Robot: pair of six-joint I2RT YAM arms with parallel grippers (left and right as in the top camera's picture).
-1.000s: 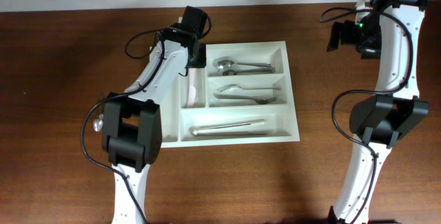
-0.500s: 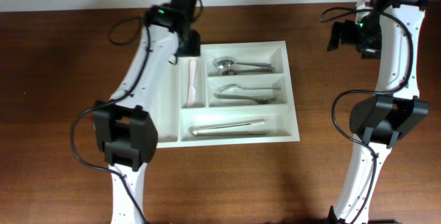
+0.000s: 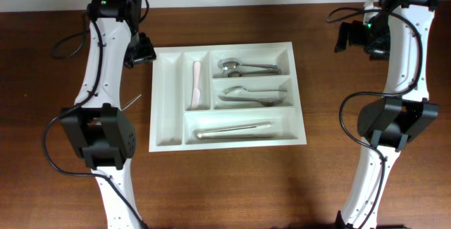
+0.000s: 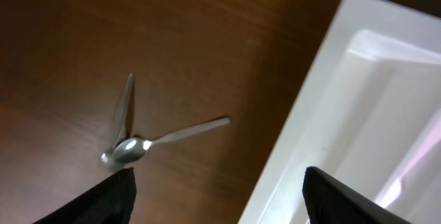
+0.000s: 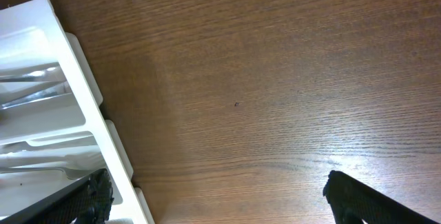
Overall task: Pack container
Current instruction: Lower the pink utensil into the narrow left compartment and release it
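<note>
The white cutlery tray [image 3: 299, 95] lies at the table's middle. Its left narrow compartment [image 3: 169, 98] is empty. The second one holds a pale knife [image 3: 195, 81]. The three long compartments hold metal cutlery [image 3: 246, 94]. My left gripper [image 3: 143, 49] is open and empty, just outside the tray's far left corner. In the left wrist view [image 4: 217, 207] it hangs over bare wood beside the tray's edge [image 4: 310, 134]. Two metal spoons [image 4: 131, 148] lie crossed on the table there. My right gripper [image 3: 349, 37] is open and empty, right of the tray; its wrist view [image 5: 217, 203] shows the tray corner [image 5: 76, 114].
The loose spoons show only as a thin sliver [image 3: 134, 101] by my left arm in the overhead view. Bare wood surrounds the tray. Cables loop from both arms. The table's far edge meets a white wall.
My left arm has swung left, from over the tray's narrow compartments to outside its left edge. The pale knife stays in the second compartment. The right arm has not moved.
</note>
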